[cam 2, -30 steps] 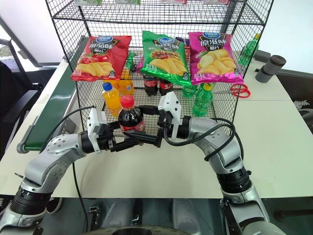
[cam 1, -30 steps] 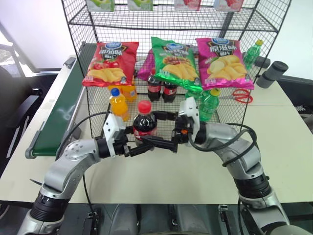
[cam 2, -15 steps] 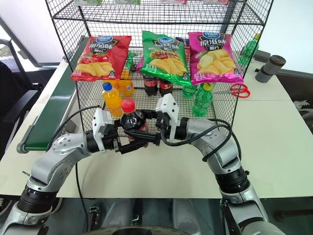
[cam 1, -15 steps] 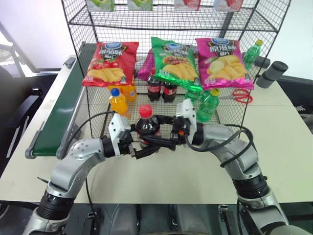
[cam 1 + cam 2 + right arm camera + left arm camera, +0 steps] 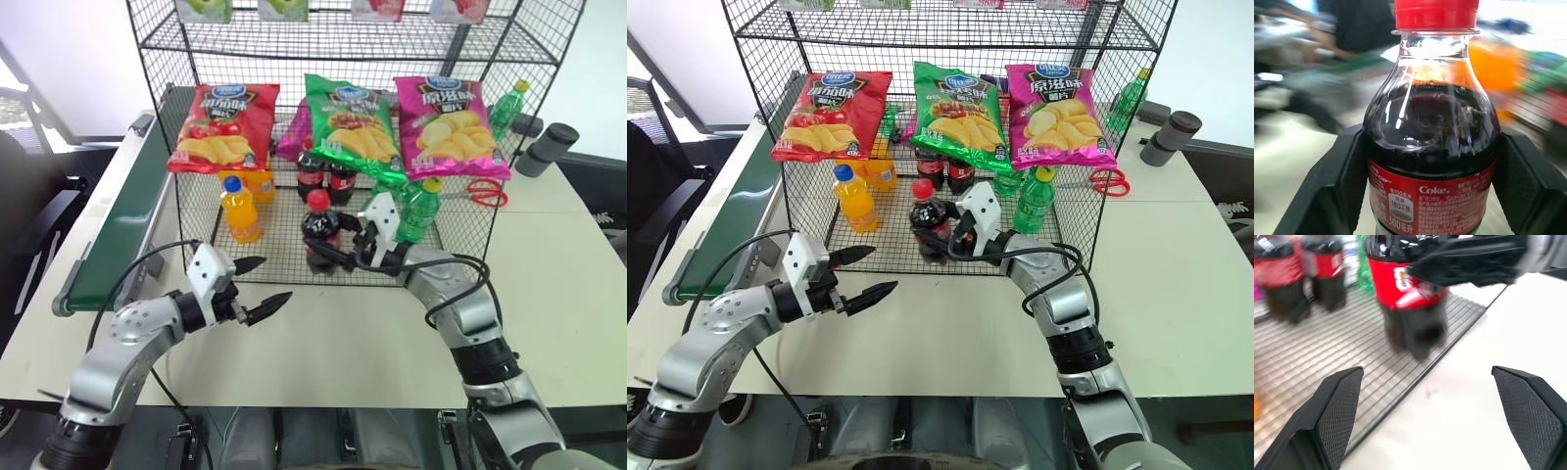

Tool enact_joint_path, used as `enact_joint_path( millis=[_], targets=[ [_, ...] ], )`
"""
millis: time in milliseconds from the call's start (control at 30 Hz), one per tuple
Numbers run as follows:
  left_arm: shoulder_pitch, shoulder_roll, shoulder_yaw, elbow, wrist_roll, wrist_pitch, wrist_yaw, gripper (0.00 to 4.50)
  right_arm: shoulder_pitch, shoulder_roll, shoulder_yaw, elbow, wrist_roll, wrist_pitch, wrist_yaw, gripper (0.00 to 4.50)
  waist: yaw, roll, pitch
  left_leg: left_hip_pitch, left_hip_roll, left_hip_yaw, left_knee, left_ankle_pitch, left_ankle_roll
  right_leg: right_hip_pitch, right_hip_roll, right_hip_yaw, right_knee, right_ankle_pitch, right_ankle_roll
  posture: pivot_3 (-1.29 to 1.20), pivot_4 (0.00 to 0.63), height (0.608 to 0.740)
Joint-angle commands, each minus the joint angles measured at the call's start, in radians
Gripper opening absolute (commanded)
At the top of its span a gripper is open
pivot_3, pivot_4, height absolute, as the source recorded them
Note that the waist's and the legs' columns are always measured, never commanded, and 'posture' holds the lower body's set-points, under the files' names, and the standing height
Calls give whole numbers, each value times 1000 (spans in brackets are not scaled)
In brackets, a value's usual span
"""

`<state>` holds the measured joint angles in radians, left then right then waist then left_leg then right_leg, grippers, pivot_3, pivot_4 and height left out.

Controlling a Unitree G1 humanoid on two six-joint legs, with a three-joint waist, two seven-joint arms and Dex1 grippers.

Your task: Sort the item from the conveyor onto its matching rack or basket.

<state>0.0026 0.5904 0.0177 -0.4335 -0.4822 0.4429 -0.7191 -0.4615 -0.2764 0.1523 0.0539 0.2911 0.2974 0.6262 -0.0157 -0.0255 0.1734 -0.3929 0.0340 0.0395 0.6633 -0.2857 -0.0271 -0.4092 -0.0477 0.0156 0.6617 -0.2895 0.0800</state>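
The item, a cola bottle (image 5: 319,227) with a red cap and red label, is held upright above the front edge of the black wire rack's grid floor (image 5: 274,257). My right gripper (image 5: 334,253) is shut on the bottle's body, one finger (image 5: 1337,186) on each side of it. My left gripper (image 5: 270,281) hovers open and empty over the white table, in front of the rack and to the bottle's left. The dark green conveyor (image 5: 118,235) runs along the rack's left side with nothing on it.
Two more colas (image 5: 325,176) stand deeper in the rack, an orange-drink bottle (image 5: 239,209) to their left and green bottles (image 5: 419,208) to their right. Chip bags (image 5: 351,122) hang above them. Red scissors (image 5: 480,191) and a grey cylinder (image 5: 546,147) lie at the table's far right.
The left gripper let go of the cola, opened and drew back to the left and down. The right gripper shut on the bottle and carried it forward over the rack's front edge.
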Motion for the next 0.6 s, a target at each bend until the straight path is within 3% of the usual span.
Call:
enact_joint_path(
  millis=[33, 367, 600],
  targets=[
    [10, -12, 28, -40, 23, -38, 31, 4469, -54, 60, -32, 127, -90, -173, -114, 2954, -2, 0, 0, 0, 0, 0, 0, 0, 0, 0, 0, 0, 0, 0, 0, 0, 150, 734],
    [4, -35, 12, -28, 43, -53, 42, 4469, -169, 203, -81, 471, -162, -468, -244, 2954, -7, 1, 0, 0, 1, 1, 0, 0, 0, -1, 0, 1, 2, 0, 0, 0, 150, 734],
    [-3, -43, 5, -30, 49, -53, 45, 4469, -212, 241, -97, 613, -175, -557, -260, 2954, -6, 1, 0, 0, 1, 1, 0, 0, 0, -1, -1, 1, 1, 0, 0, 0, 150, 734]
  ],
)
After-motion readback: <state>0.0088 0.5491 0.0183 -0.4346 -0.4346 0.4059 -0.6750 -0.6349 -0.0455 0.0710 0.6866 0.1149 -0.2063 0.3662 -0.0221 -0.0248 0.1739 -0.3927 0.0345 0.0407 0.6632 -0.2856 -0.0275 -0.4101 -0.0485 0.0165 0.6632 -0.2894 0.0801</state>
